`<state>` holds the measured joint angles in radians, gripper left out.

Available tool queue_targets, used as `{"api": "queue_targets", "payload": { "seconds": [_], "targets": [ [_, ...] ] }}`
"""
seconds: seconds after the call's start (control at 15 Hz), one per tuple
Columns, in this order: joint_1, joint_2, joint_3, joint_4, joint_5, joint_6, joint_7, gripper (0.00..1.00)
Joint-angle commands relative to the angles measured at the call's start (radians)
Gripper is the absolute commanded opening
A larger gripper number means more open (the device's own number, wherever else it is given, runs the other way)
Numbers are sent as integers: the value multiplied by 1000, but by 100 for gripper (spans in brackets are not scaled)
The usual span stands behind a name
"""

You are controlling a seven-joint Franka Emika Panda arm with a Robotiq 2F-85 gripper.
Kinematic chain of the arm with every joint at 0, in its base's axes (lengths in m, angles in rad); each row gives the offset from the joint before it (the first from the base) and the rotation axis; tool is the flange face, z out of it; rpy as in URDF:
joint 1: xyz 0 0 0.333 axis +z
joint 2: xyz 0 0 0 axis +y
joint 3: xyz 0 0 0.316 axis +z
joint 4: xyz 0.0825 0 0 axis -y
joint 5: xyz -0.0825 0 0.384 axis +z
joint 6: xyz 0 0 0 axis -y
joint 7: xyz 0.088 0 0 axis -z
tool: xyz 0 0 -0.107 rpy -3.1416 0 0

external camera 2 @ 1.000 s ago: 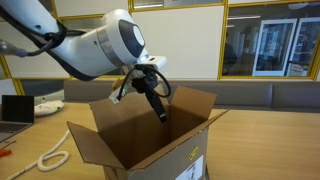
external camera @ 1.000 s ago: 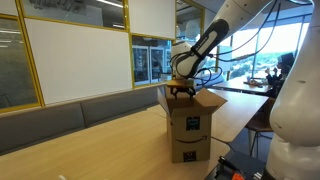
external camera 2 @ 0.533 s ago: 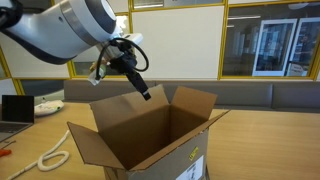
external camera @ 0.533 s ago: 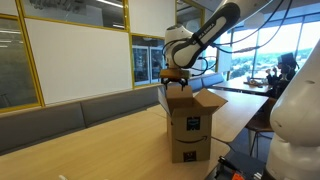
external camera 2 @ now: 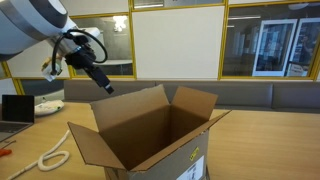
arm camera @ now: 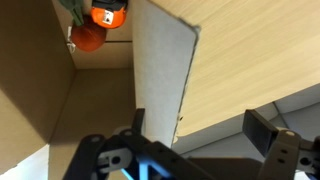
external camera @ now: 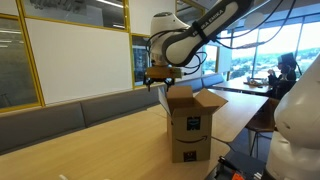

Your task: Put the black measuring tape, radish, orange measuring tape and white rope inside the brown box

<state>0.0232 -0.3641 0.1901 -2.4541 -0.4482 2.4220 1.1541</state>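
Note:
The brown box stands open on the wooden table and also shows in an exterior view. My gripper hangs in the air beside the box, above and outside one flap. In the wrist view my gripper is open and empty, over the flap edge. Inside the box lie the orange measuring tape and the reddish radish. The white rope lies on the table beside the box. The black measuring tape is out of view.
A laptop sits on the table beyond the rope. A grey bench runs along the wall behind the table. Bare tabletop stretches beside the box.
My gripper has risen out of the box and moved sideways past the flap, away from the opening. The box has not moved.

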Motion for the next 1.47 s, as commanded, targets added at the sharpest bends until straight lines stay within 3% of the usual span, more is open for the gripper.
{"api": "queue_targets", "payload": {
  "seconds": [0.0, 0.53, 1.0, 1.4],
  "targets": [
    [51, 3, 43, -19, 79, 26, -70, 100],
    [135, 143, 111, -16, 189, 56, -139, 100],
    [193, 343, 112, -16, 295, 284, -243, 100],
    [251, 543, 102, 38, 337, 370, -299, 100]
  ]
}}
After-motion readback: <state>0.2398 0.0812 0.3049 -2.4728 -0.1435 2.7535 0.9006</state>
